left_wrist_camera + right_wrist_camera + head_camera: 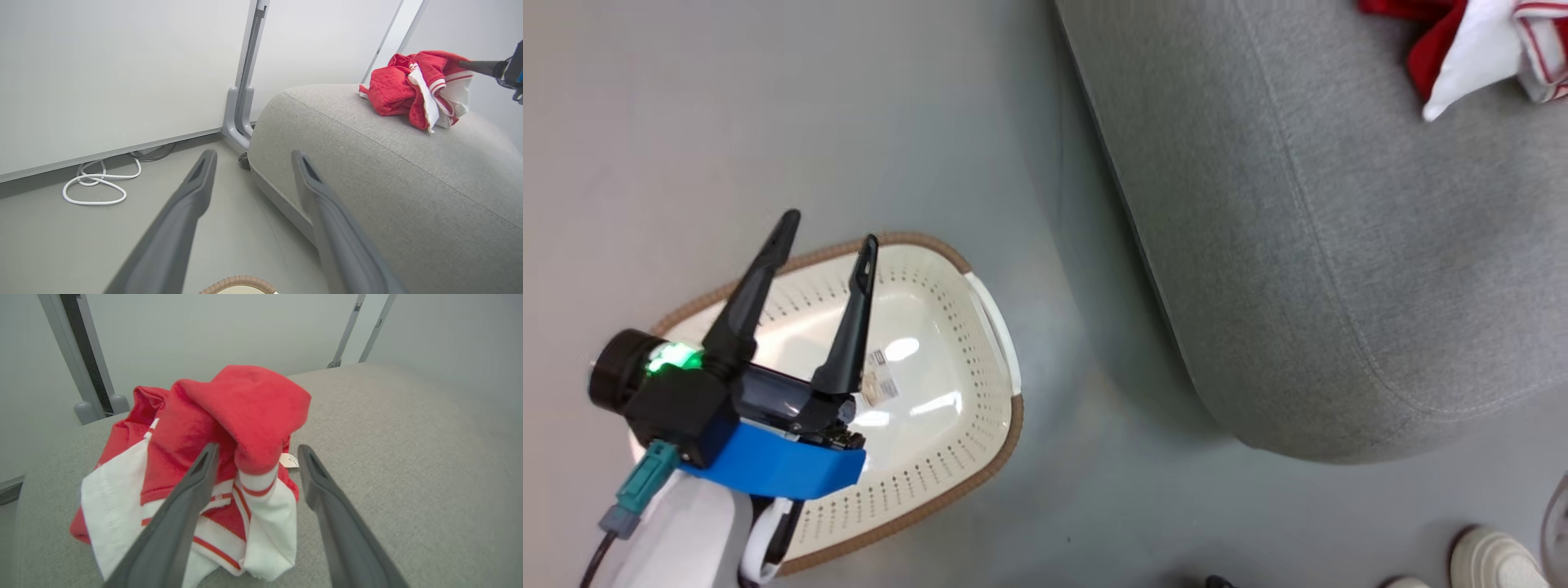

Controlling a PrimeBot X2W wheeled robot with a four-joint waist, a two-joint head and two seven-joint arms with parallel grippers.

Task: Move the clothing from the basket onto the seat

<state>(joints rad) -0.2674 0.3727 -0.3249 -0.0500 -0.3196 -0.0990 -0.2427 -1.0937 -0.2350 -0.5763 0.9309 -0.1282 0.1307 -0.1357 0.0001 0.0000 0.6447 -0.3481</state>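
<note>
The red and white clothing [245, 404] lies in a crumpled heap on top of the grey seat [1298, 204], well back from the seat's rounded corner that faces the basket. The right hand [257, 447] is released: its two dark fingers stand wide apart at the heap, a red sleeve with a striped white cuff lying loose between them, and neither finger pinches the cloth. The basket [968, 384] sits on the floor [768, 98] near that corner of the seat, not touching it, with only a small label on its bottom. The left hand [829, 230] hangs over the basket, also released, fingers spread and holding nothing. A white cable [96, 185] lies coiled at the floor's edge by the wall, and a pale shoe [1494, 559] stands on the floor beside the seat.
</note>
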